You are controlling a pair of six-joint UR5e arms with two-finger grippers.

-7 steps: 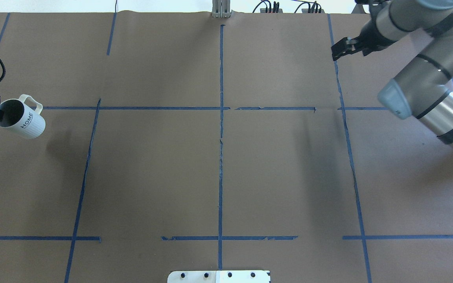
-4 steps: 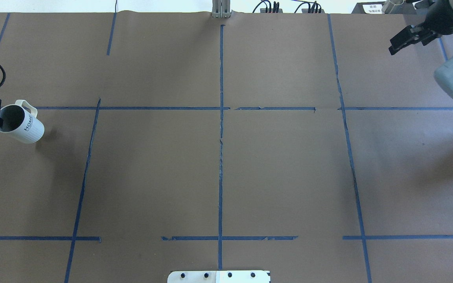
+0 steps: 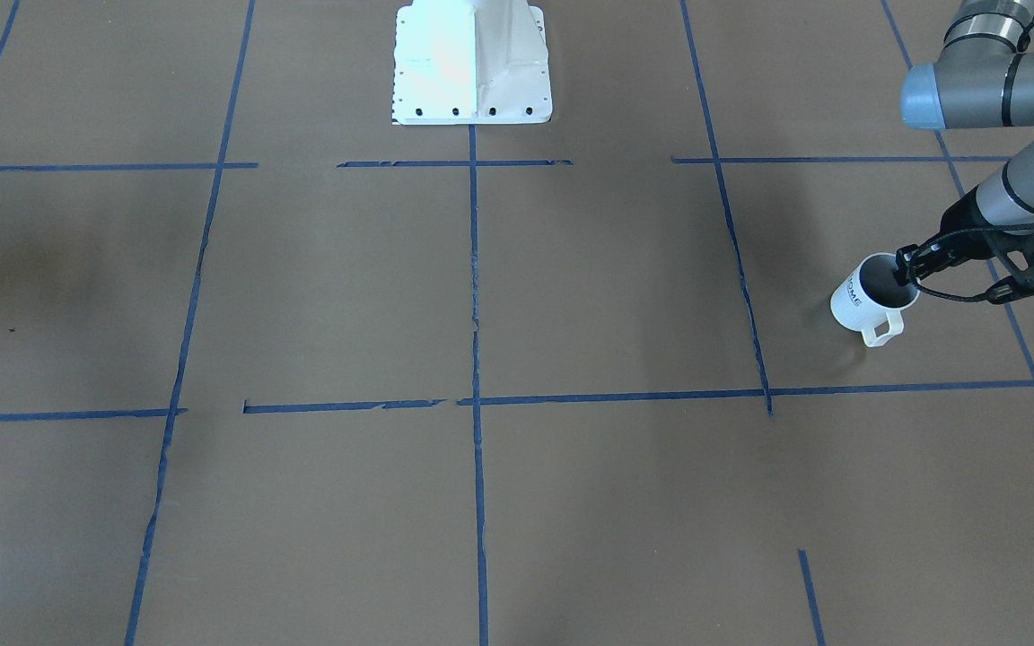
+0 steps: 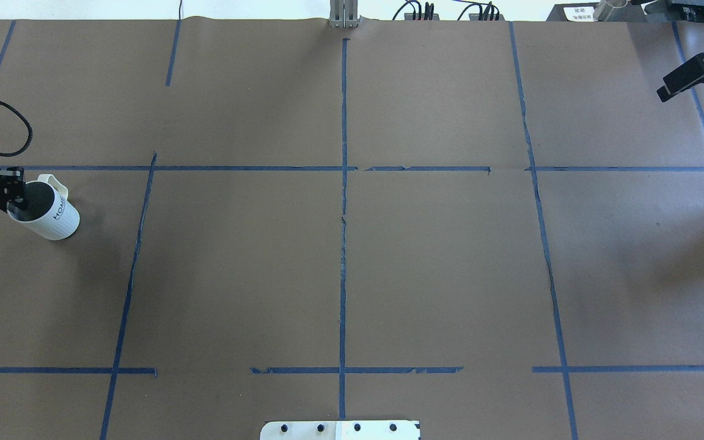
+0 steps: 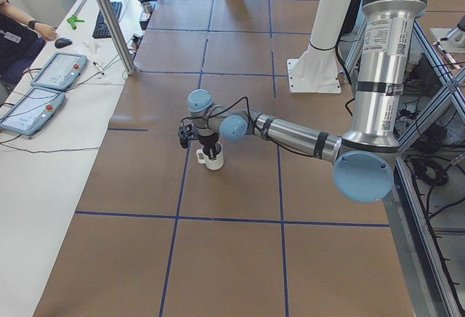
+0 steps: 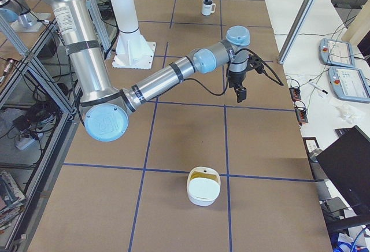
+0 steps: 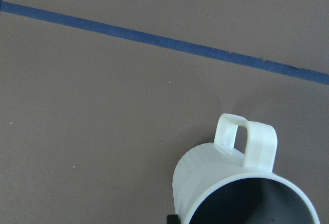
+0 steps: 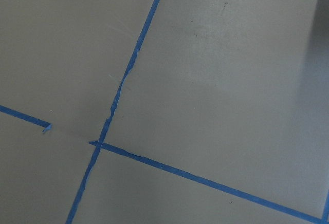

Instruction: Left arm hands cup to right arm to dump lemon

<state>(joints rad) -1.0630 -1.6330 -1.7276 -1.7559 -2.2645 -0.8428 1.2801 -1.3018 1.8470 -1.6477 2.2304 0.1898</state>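
Right arm (image 6: pixel 173 71) retreats, its end effector (image 4: pixel 665 93) unreadable; left end effector (image 4: pixel 14 194) pinches the cup (image 4: pixel 54 218) rim, release seemingly next.

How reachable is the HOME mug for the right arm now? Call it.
Probably not yet. The right arm's tool hangs over the far right corner of the table, the HOME mug sits at the far left, and the left arm's tool grips its rim. The gap, not clutter, is the obstacle.
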